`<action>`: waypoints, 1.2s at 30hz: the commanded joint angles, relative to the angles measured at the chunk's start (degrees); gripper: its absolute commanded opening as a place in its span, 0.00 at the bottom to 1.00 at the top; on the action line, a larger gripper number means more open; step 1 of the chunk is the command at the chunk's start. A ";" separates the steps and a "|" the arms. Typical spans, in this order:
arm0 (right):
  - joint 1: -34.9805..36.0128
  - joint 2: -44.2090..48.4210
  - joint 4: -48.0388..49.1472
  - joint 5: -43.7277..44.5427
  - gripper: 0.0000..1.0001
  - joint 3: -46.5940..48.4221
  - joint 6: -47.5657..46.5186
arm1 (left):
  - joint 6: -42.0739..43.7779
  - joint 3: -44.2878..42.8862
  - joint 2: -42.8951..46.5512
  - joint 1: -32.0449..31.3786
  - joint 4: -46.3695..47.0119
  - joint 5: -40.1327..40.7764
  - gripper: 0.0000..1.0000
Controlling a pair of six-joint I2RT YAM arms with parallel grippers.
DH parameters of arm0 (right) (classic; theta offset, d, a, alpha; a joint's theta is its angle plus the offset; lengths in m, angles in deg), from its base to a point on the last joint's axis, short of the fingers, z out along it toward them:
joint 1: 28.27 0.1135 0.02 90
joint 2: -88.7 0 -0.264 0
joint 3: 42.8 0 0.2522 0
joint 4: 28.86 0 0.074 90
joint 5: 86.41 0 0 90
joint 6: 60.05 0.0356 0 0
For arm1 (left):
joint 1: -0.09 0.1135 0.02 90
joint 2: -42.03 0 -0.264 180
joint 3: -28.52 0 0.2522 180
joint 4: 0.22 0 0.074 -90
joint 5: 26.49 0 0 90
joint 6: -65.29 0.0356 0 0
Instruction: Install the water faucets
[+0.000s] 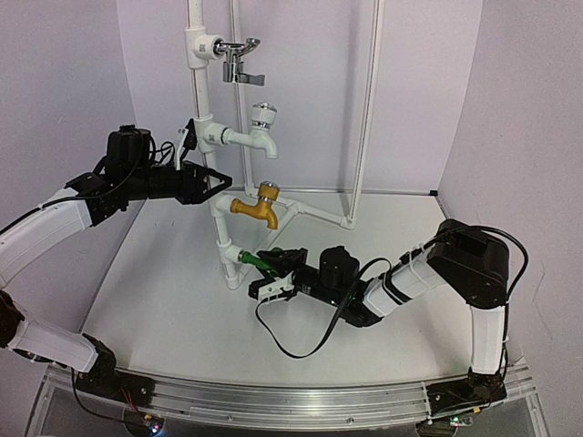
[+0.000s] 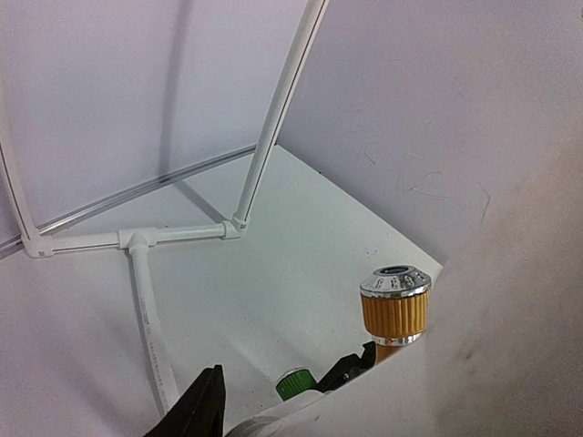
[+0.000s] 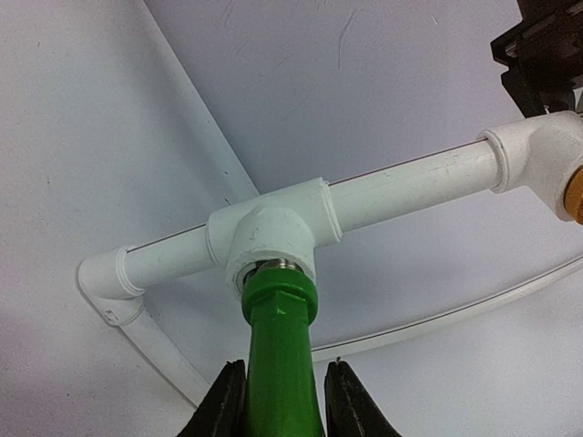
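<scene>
Fingers of the right gripper (image 3: 285,366) are closed on the body of the green tap (image 3: 281,314), whose threaded end is set in the mouth of the lowest tee fitting (image 3: 273,228). The left gripper (image 1: 219,182) is clamped, jaws partly apart, on the upright pipe (image 1: 195,82) higher up. Just above the green tap the brass tap (image 1: 258,206) juts out. A white tap (image 1: 261,132) and a chrome tap (image 1: 239,56) are mounted above it.
</scene>
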 commanded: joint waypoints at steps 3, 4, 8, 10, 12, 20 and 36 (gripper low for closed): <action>-0.34 -1.24 5.20 -0.29 0.00 1.91 2.24 | -1.05 -0.63 0.49 -0.70 -7.27 -5.84 0.00; -0.38 -1.36 5.31 -0.27 0.00 1.93 2.27 | -1.07 -0.67 0.49 -0.74 -7.31 -5.89 0.00; -0.54 -1.56 5.94 0.05 0.00 1.38 2.01 | -1.09 -0.63 0.67 -0.72 -7.27 -5.43 0.00; -0.56 -1.50 6.28 0.13 0.00 1.04 2.04 | -1.22 -0.70 0.55 -0.71 -7.23 -5.27 0.00; -0.69 -1.47 6.60 0.31 0.00 0.76 2.35 | -1.42 -0.76 0.40 -0.70 -7.28 -5.45 0.00; -1.11 -1.94 7.41 -0.09 0.00 0.41 2.83 | -1.68 -1.12 0.32 -0.70 -7.30 -5.28 0.00; -1.08 -3.28 8.09 -1.43 0.00 0.51 3.57 | -2.40 -1.75 -0.22 -0.69 -7.28 -5.72 0.00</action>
